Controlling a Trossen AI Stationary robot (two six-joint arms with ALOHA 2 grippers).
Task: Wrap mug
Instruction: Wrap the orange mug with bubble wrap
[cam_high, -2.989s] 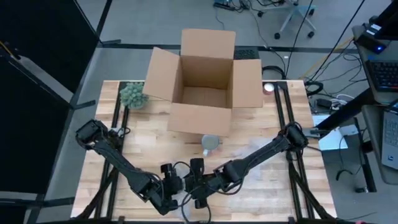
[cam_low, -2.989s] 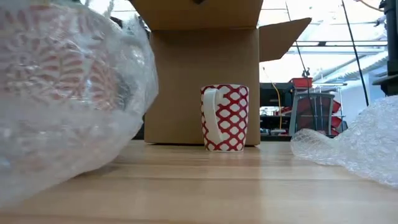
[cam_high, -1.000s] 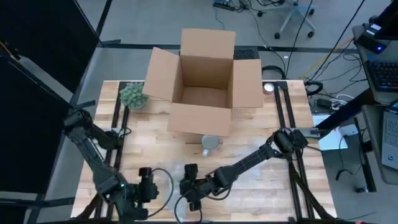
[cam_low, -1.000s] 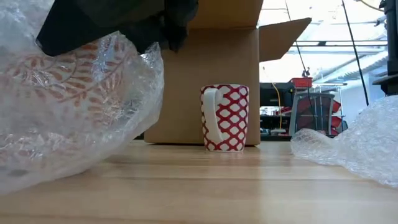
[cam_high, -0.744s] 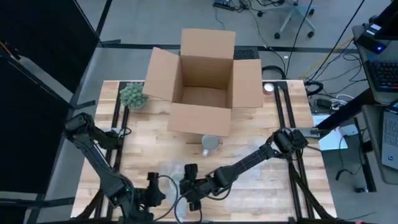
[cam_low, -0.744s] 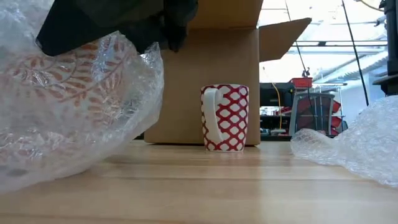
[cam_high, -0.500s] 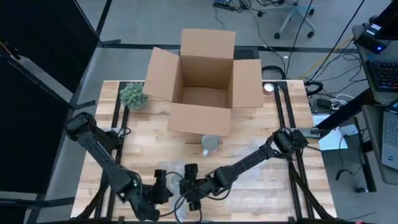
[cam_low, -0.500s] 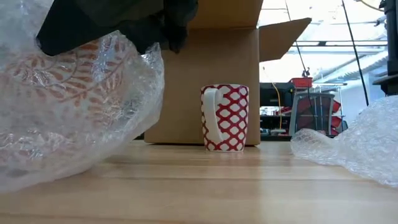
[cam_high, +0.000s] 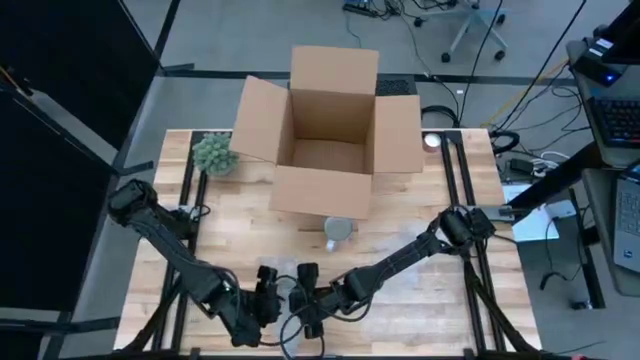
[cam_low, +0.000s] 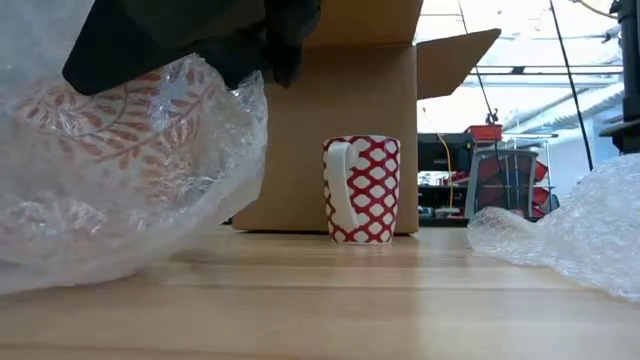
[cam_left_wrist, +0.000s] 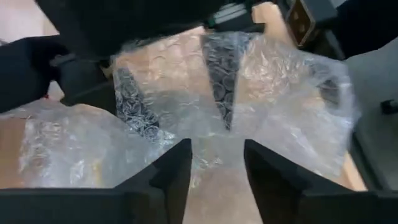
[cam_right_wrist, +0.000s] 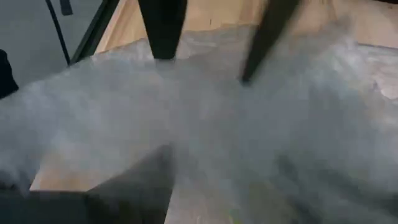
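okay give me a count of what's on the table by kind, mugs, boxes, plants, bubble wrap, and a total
Mugs: 2, a bare red-and-white mug and a red-patterned mug inside bubble wrap.
Cardboard boxes: 1, open.
Plants: 1, a small green one.
Bubble wrap pieces: 2, one around the wrapped mug, one loose.
Total: 6

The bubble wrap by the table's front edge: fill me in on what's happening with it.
Both grippers are at the bubble wrap, which encloses a red-patterned mug. The right gripper is at the bundle, and the left gripper, open, is close beside it. A second mug stands unwrapped in front of the open cardboard box.
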